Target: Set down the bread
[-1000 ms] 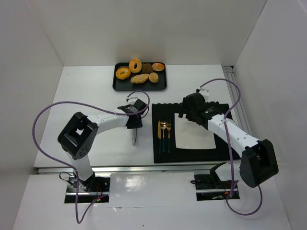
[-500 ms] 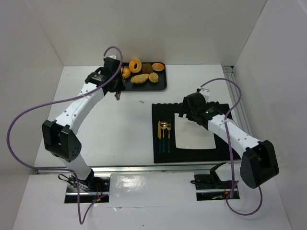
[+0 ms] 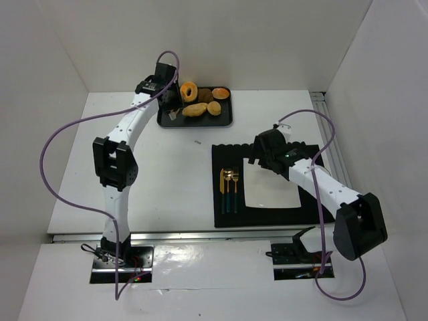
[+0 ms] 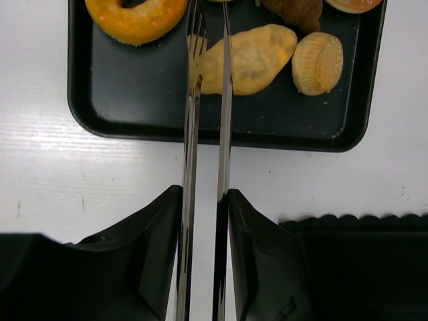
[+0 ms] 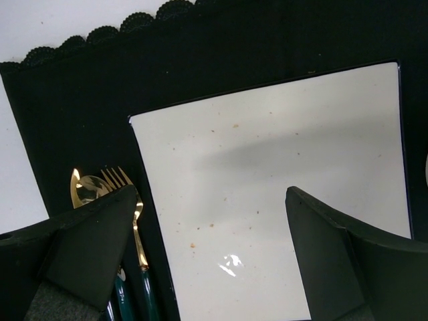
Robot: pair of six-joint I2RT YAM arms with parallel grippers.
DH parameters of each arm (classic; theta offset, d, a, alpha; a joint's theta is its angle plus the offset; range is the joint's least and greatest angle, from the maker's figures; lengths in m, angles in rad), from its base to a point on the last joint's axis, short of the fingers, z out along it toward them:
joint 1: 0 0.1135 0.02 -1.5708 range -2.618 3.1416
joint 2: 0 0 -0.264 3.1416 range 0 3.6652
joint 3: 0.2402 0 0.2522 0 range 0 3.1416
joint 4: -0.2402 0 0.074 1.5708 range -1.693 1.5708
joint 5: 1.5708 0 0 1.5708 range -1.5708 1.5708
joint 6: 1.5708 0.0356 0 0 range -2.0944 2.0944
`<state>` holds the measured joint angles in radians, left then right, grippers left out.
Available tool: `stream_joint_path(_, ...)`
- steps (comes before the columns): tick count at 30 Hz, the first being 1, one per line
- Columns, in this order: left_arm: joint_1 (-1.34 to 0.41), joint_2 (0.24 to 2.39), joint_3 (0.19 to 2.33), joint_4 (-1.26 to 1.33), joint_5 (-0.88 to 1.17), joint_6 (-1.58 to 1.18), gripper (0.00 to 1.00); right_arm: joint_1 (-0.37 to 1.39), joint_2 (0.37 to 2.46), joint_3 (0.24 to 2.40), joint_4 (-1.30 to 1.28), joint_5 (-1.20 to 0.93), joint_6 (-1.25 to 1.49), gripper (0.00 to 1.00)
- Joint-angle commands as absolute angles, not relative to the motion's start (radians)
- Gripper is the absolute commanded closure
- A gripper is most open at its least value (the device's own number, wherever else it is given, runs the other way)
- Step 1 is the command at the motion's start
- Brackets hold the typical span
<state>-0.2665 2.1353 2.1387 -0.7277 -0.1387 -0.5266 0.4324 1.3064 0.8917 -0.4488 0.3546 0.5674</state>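
Pick-up step. Left hand (image 4: 204,217) clenched on tongs (image 4: 225,100), tips by the left ring doughnut in the far tray (image 4: 134,93). Right hand (image 5: 214,241) spread wide above the plate (image 5: 267,174). Next: probably pinch the roll and carry it to the plate.

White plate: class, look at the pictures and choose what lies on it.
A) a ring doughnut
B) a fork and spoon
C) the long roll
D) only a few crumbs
D: the white plate shows only scattered crumbs; the fork and spoon lie beside it on the black mat, and the long roll and ring doughnut lie on the dark tray.
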Motion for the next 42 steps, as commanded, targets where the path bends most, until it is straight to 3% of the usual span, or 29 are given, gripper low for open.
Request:
stream_joint_path(1, -0.258, 2.151, 2.210, -0.629, -0.124, -0.496, 0.54, 0.442, 1.328, 0.933, -0.403, 0.364, 0.581, 0.01)
stream_joint_path(14, -0.206, 2.402, 2.430, -0.551, -0.120, -0.370, 0.46, 0.442, 1.379, 0.976, -0.434, 0.334, 0.581, 0.01)
stream_joint_path(42, -0.206, 2.473, 2.477, -0.511, -0.103, -0.229, 0.42, 0.442, 1.448, 0.994, -0.443, 0.316, 0.581, 0.01)
